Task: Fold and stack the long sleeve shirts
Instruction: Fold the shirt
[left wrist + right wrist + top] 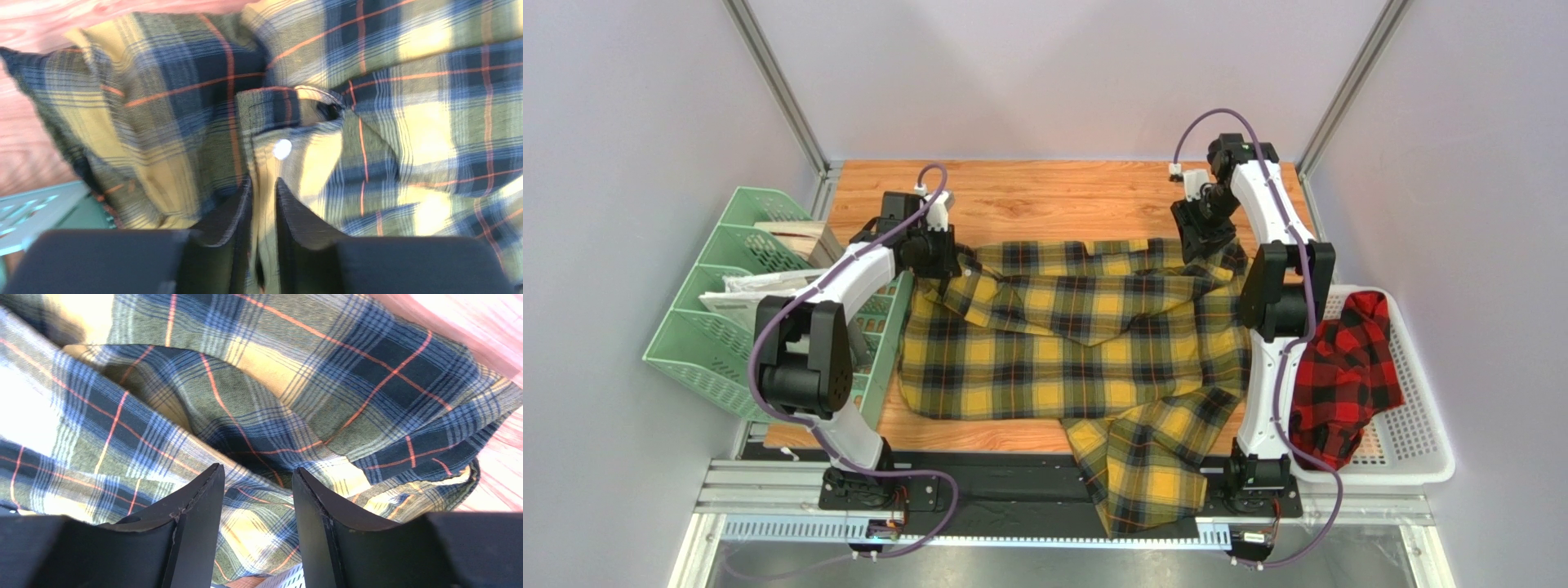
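Observation:
The yellow-and-black checked shirt [1075, 343] lies spread on the wooden table, one sleeve hanging over the near edge. My left gripper [940, 263] is at its far left corner. In the left wrist view the gripper [263, 184] is shut on a fold of the yellow shirt [399, 122] beside a white button [282, 149]. My right gripper [1204, 245] is at the shirt's far right corner. In the right wrist view it [258, 471] stands open with the yellow cloth [276, 367] lying between and under the jaws. The red-and-black checked shirt [1345, 374] lies crumpled in the white basket.
The white perforated basket [1412, 429] stands at the table's right edge. A green slotted rack [707, 319] with papers stands at the left edge, close to my left arm. Bare wood [1063, 196] shows behind the shirt.

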You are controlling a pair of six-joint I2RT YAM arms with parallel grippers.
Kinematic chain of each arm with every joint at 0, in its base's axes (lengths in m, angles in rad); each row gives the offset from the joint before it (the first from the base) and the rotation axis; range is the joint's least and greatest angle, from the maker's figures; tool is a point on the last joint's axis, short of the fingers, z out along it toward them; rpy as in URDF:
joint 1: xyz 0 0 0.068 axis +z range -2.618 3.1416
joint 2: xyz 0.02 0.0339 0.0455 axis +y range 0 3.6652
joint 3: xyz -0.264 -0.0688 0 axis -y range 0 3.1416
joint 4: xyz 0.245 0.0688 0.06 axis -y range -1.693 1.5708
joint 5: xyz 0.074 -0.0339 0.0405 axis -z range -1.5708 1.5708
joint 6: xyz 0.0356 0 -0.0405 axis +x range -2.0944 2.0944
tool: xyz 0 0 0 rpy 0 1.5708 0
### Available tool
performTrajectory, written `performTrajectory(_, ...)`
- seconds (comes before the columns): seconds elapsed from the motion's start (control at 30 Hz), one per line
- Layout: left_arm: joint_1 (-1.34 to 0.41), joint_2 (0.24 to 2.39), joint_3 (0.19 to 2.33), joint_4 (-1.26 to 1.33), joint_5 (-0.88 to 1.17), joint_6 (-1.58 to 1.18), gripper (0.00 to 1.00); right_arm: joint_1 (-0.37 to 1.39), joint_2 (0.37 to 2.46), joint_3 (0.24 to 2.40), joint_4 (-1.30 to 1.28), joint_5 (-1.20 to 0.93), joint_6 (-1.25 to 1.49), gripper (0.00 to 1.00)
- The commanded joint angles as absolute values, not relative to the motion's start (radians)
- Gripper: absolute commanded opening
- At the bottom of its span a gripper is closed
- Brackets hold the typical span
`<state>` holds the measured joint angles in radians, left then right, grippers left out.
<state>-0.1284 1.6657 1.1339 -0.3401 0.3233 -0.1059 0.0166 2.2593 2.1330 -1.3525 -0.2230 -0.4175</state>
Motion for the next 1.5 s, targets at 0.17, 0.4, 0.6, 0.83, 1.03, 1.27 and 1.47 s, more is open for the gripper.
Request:
performTrajectory(0.17, -0.234, 1.548, 1.244, -0.521, 0.249, 0.188, 0.60, 0.080, 2.063, 2.022, -1.451, -0.212, -0.483, 0.48)
performTrajectory(0.4, -0.310, 1.712, 1.357, -0.715, 0.242, 0.232, 0.57, 0.104, 2.117, 1.927, -1.387, -0.143, -0.436, 0.43)
performTrajectory(0.6, -0.307, 1.907, 1.449, -0.819, 0.226, 0.236, 0.55, 0.104, 2.201, 1.904, -1.316, -0.103, -0.413, 0.42)
performTrajectory(0.83, -0.246, 2.127, 1.644, -0.896, 0.175, 0.239, 0.50, 0.104, 2.370, 2.075, -1.247, -0.045, -0.405, 0.40)
performTrajectory(1.03, -0.169, 2.319, 1.974, -1.002, 0.136, 0.261, 0.44, 0.104, 2.540, 2.325, -1.203, -0.002, -0.411, 0.37)
performTrajectory(1.27, -0.138, 2.413, 2.235, -0.994, 0.141, 0.347, 0.47, 0.107, 2.475, 2.396, -1.066, -0.041, -0.422, 0.42)
performTrajectory(1.47, -0.201, 2.192, 2.073, -0.977, 0.303, 0.400, 0.54, 0.106, 2.139, 2.173, -1.118, -0.218, -0.434, 0.60)
